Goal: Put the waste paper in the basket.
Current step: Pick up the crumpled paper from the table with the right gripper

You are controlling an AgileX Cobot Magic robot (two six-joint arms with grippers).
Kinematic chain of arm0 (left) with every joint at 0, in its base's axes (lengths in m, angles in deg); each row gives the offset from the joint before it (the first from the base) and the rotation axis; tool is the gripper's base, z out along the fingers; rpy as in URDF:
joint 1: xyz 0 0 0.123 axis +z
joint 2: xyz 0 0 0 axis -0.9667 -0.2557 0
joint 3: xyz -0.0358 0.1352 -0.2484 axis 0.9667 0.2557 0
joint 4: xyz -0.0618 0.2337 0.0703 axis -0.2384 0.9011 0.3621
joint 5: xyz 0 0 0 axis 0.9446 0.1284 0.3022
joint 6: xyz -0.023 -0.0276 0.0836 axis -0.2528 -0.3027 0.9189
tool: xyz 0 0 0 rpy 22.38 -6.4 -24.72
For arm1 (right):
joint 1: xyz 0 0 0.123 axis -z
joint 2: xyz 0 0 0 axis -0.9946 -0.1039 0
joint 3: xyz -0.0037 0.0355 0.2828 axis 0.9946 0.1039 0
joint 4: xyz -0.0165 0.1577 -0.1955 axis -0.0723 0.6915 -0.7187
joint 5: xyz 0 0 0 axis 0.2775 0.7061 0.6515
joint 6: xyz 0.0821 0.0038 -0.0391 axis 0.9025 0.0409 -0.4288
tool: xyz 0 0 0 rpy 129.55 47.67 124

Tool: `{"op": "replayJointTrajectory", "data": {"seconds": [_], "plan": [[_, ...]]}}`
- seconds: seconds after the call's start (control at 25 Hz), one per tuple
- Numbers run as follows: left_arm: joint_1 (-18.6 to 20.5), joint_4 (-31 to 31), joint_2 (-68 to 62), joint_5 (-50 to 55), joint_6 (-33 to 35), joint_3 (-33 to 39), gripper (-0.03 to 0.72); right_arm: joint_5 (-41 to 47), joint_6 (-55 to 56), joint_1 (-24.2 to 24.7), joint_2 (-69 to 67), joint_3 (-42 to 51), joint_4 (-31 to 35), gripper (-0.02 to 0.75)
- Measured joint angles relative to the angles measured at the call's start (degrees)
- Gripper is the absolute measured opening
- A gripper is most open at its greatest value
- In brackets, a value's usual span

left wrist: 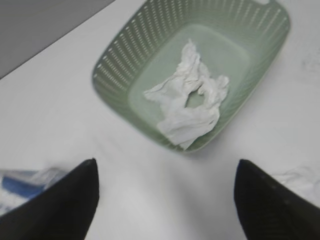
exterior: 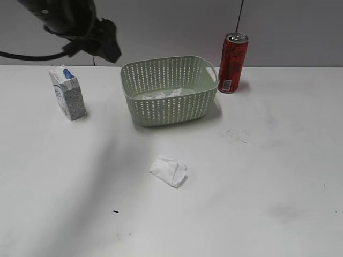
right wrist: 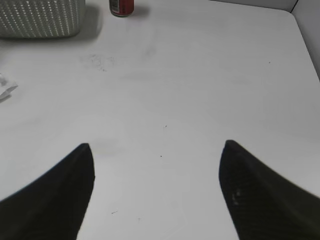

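Note:
The pale green basket [exterior: 185, 107] stands at the back middle of the table. Crumpled white waste paper [left wrist: 187, 102] lies on its floor and shows over the rim in the exterior view [exterior: 161, 95]. Another wad of waste paper [exterior: 169, 171] lies on the table in front of the basket; its edge shows in the left wrist view [left wrist: 302, 181] and the right wrist view [right wrist: 6, 86]. My left gripper [left wrist: 165, 172] is open and empty, raised to the left of the basket [left wrist: 112, 82]; the arm shows at the exterior view's top left. My right gripper [right wrist: 156, 150] is open and empty over bare table.
A tall red can [exterior: 233, 62] stands right of the basket, also in the right wrist view [right wrist: 122, 7]. An upright white-and-blue tissue pack [exterior: 68, 93] stands at the left. The table's right edge [right wrist: 306, 37] shows in the right wrist view.

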Motion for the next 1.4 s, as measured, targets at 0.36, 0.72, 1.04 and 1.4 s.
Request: {"op": "replayJointTrajectory", "data": {"seconds": [0.36,0.72,1.04,1.4], "plan": [[12.75,0.18,8.07,21.27,-1.35,-0.03,0.584,-12.79,-0.05,0.00,-17.42,-2.99,6.15,0.589],[13.46,1.83,25.39,18.58,-1.49,14.65,0.579,-12.54,-0.05,0.00,-47.65,-14.65,11.70,0.589],[13.46,2.42,46.56,13.83,-3.76,35.45,0.579,-11.89,0.09,-7.02,-67.44,-26.51,14.21,0.589],[13.46,2.55,70.73,12.24,-5.83,48.30,0.579,-14.50,6.15,-27.54,-86.38,-39.40,11.07,0.589]]}}
